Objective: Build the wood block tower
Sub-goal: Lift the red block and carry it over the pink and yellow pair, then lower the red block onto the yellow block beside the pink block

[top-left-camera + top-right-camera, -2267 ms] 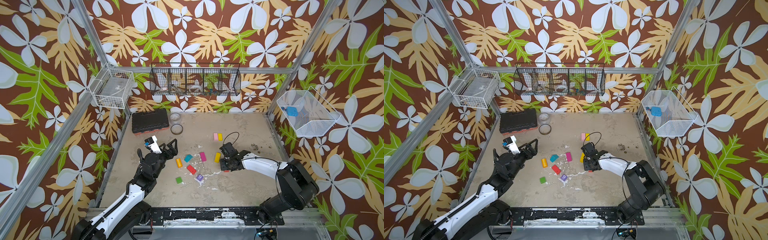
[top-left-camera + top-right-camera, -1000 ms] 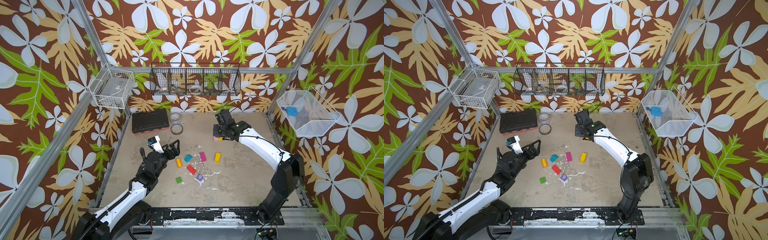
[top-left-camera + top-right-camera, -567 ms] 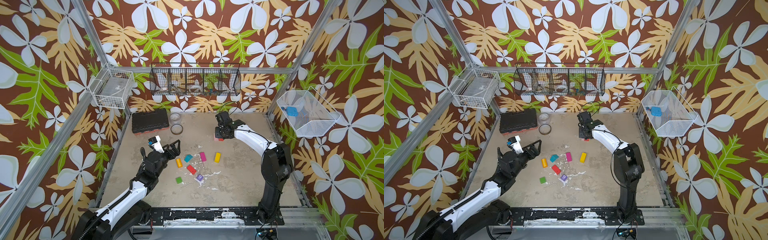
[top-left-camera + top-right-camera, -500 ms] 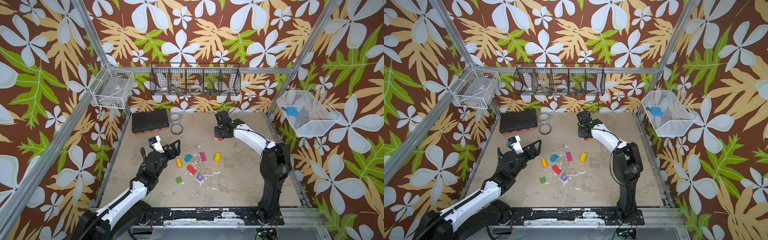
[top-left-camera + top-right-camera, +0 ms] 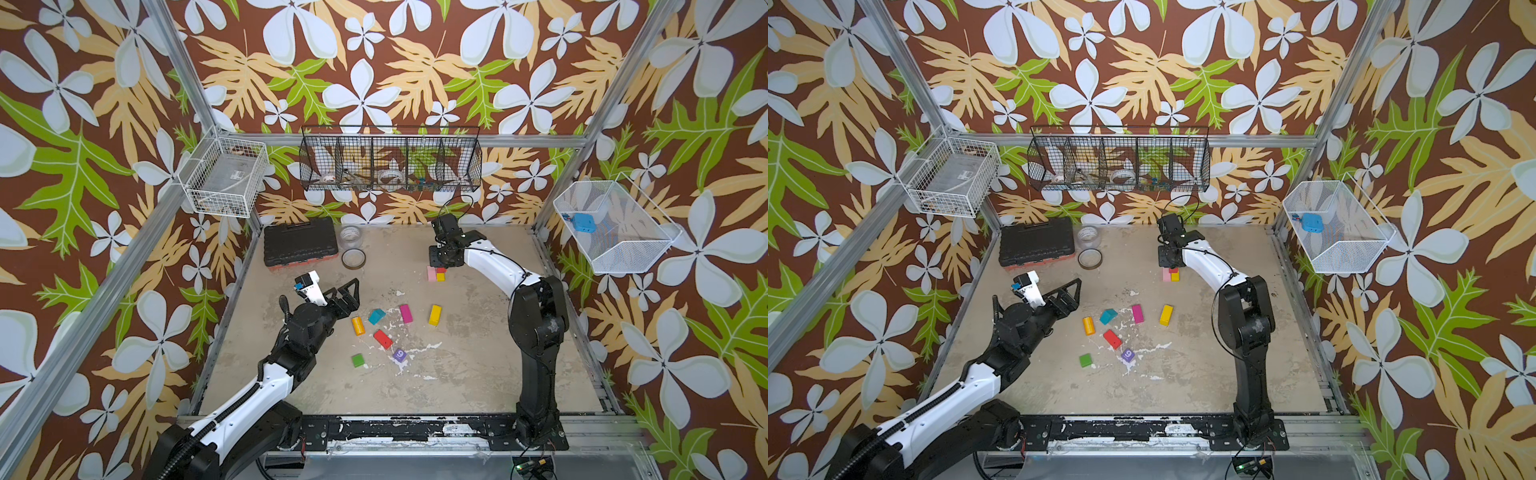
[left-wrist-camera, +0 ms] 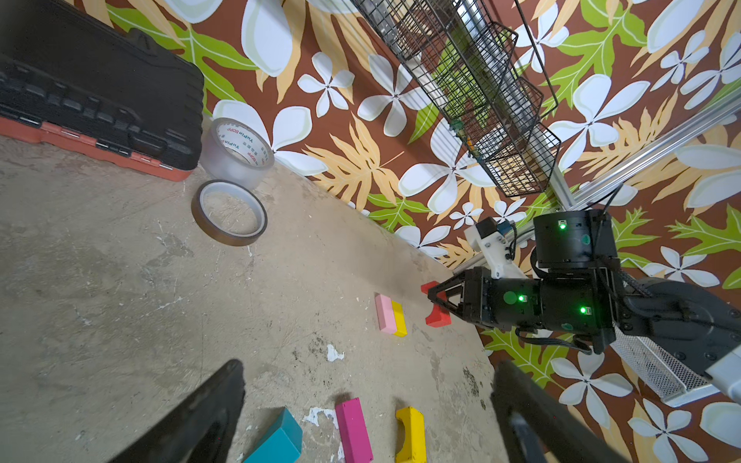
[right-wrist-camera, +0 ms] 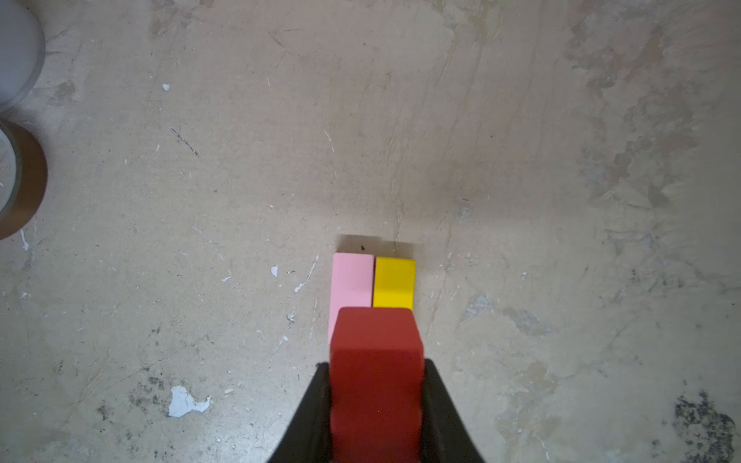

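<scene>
- top views: the right gripper is clamping a red block and pointing down at the far side of the table. a pink block and a yellow block are lying side by side, touching, right under its fingertips.
- the left gripper is hanging with its jaws spread wide and nothing in them. the loose blocks are sitting scattered just in front of it, well apart from the right gripper.
- left wrist: the left gripper's fingers are gaping, framing a teal block, a magenta block and a yellow arch block. further out, the right gripper is pinching the red block just beside the pink and yellow pair.
- right wrist: the red block is filling the gap between the dark fingers and covering the near ends of the pink and yellow blocks. can't tell if it's touching them.
</scene>
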Tool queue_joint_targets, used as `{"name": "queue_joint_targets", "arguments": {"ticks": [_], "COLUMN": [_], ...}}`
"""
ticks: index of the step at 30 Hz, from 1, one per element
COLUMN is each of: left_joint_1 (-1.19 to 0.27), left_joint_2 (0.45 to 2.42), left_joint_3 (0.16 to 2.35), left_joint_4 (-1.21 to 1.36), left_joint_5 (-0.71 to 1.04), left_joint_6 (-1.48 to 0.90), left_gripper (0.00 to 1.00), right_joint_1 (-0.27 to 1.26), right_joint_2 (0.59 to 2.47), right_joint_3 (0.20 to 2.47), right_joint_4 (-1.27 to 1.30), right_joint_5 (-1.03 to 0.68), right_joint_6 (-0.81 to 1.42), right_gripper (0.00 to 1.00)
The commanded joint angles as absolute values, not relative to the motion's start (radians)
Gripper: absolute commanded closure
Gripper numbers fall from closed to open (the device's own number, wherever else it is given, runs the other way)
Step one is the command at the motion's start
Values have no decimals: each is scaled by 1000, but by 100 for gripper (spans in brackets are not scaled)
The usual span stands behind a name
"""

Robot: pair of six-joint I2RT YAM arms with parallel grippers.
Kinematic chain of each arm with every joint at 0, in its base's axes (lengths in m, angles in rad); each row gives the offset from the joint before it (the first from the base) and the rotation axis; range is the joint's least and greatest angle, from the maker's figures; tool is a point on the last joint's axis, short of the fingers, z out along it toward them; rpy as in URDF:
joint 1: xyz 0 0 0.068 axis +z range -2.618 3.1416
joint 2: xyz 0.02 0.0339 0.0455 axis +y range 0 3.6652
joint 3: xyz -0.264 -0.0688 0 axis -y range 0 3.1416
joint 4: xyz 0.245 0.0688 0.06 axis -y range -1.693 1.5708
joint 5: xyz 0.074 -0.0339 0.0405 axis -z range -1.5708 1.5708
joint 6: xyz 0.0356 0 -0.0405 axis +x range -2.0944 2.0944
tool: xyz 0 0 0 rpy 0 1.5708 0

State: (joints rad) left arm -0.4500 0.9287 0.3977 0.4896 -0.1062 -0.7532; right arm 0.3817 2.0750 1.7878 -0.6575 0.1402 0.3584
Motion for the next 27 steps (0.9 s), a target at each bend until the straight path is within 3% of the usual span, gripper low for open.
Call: {"name": "queue_joint_targets", "arguments": {"ticks": [1, 27], "left_joint_1": [-448, -448], "left_joint_2": [934, 1079], "left_joint_3": [399, 469], "left_joint_4": [520, 488], "left_joint_5": [-88, -13], "left_joint_6": [-758, -757], "left_gripper": [3, 1], "right_joint_1": [356, 342], "right_joint_2": [2072, 2228], "right_joint_3": [1783, 1900], "right_joint_4": [-665, -742], "right_joint_5": [89, 125], "right_joint_6": [319, 279], "right_gripper": [100, 97]}}
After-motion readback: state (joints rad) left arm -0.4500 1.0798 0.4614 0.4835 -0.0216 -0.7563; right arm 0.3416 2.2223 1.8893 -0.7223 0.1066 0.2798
